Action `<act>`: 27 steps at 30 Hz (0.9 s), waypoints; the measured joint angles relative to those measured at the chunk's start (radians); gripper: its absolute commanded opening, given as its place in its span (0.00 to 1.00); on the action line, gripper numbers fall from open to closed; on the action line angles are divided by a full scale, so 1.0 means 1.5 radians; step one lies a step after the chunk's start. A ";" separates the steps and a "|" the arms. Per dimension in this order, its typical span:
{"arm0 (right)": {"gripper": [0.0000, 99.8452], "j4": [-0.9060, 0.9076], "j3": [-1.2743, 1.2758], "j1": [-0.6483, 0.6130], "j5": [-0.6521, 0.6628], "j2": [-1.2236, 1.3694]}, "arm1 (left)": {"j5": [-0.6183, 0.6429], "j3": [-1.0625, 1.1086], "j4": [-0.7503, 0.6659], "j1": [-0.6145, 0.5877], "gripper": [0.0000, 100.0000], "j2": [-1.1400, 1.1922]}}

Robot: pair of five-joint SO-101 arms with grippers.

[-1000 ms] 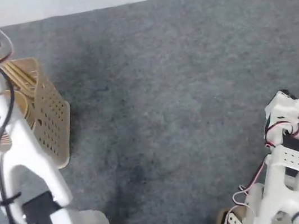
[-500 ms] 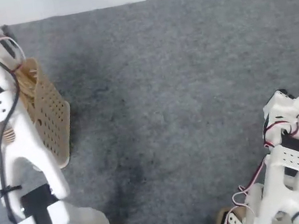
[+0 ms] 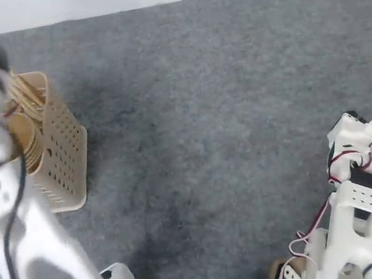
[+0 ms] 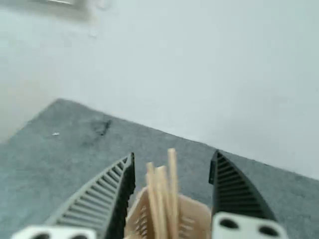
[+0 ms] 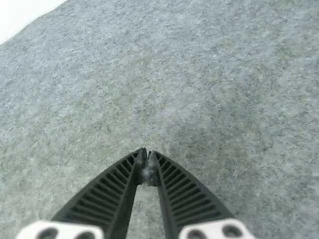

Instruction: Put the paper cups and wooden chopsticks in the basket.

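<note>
A: Basket, location?
B: The basket (image 3: 67, 155) is beige with perforated walls. It stands upright on the grey mat (image 3: 223, 105), at the far left in the high view.

A: Contents?
B: The wooden chopsticks (image 3: 22, 91) are inside at the basket's far end, their tips fanned out above the rim. The paper cups (image 3: 24, 135) are inside too, brown rims nested one in another. The count is not legible, as the left arm (image 3: 35, 234) crosses in front of part of them.

A: Left side?
B: The left gripper (image 4: 173, 156) is held above the basket with its fingers spread wide apart. Its wrist view looks through the gap at the chopstick tips and the basket rim lower down, with a pale wall (image 4: 199, 64) behind.

A: Any contact with the chopsticks?
B: Cannot tell. They appear between the fingers but seem to sit lower, in the basket.

A: Right side?
B: The right gripper (image 5: 146, 155) is low over bare mat, its fingertips pressed together. The right arm (image 3: 359, 204) sits at the near right corner, well apart from the basket.
</note>
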 measured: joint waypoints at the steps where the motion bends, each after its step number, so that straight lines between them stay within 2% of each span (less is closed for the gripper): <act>1: 0.01 0.000 0.000 0.000 0.000 0.000 | 0.000 0.000 0.033 -0.015 0.23 -0.029; 5: 0.01 0.000 0.000 0.000 0.000 0.000 | -0.006 -0.001 0.161 -0.069 0.23 -0.142; 12: 0.01 0.000 0.000 0.000 0.000 0.000 | -0.101 0.016 0.306 -0.124 0.23 -0.259; 21: 0.01 0.000 0.000 0.000 0.000 0.000 | -0.099 0.070 0.330 -0.152 0.23 -0.115; 27: 0.01 0.000 0.000 -0.002 0.000 0.000 | -0.072 -0.050 0.444 -0.152 0.23 0.029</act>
